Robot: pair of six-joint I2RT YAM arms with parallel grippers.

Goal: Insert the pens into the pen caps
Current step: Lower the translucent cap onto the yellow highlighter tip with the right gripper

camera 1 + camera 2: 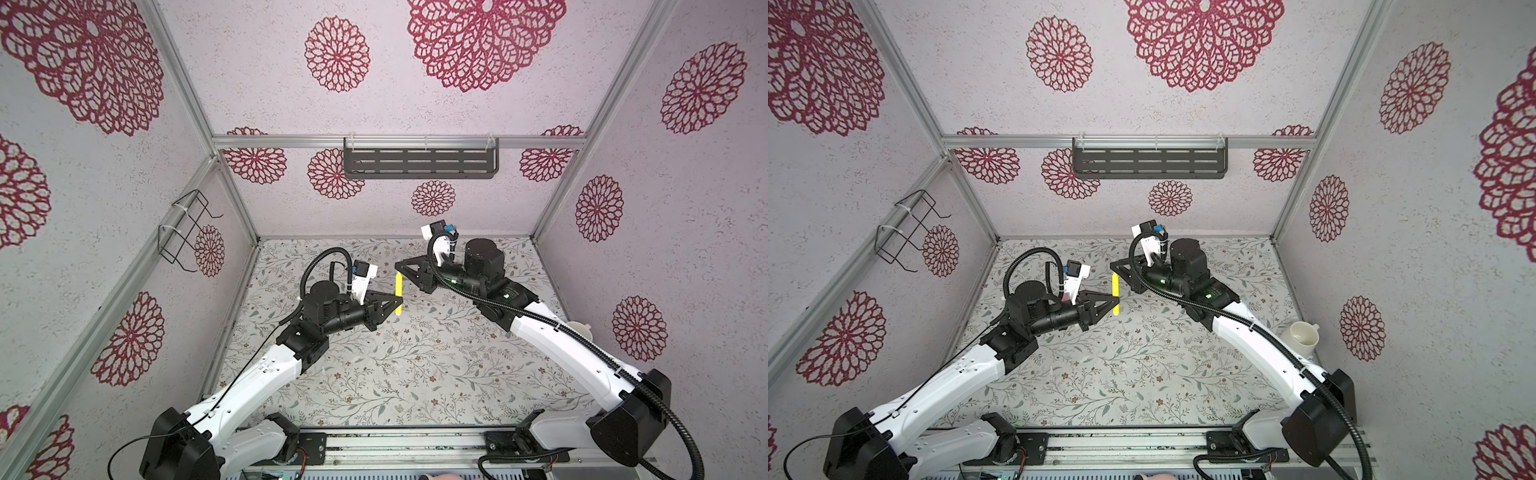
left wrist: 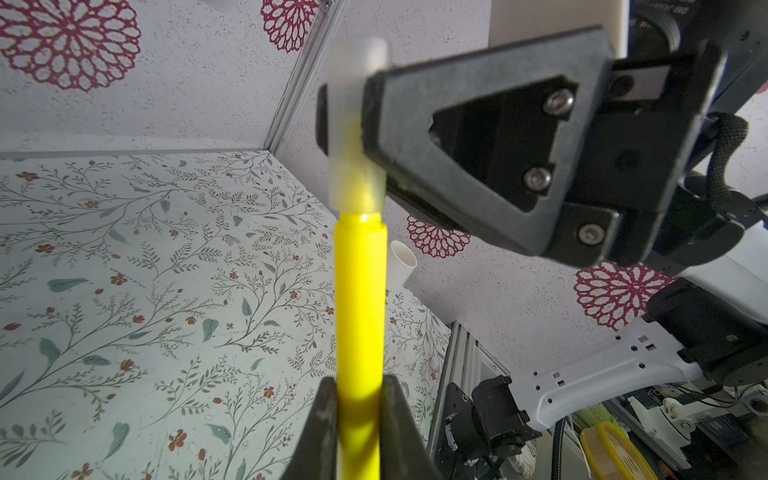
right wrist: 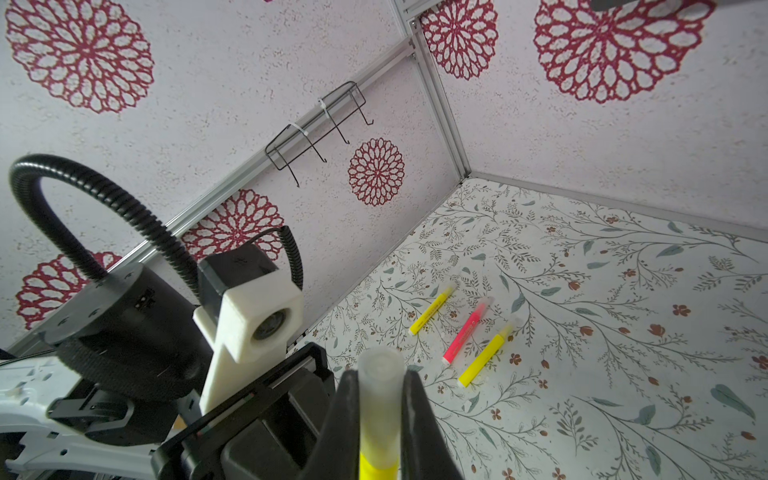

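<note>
Left tool, left wrist view: left tool (image 2: 359, 399) pinching the yellow pen (image 2: 359, 299).
Cap, same view: the pen's end sits inside the clear cap (image 2: 353, 187), and the right tool (image 2: 343, 120) is pinching that cap.
Right wrist view: loose pens (image 3: 465, 332), pink between two yellow, side by side on the desk (image 3: 623, 291).
Top views: tools tip to tip above mid-desk; white cup (image 1: 1304, 334) beside the right arm (image 1: 1258, 345).

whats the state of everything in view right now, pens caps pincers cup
left pincer: shut on the held yellow pen
right pincer: shut on the clear cap
held yellow pen: tip in the clear cap, not fully seated
pink pen: lying on the table, seems capped
two other yellow pens: lying beside it, seem capped
white cup: looks empty
</note>
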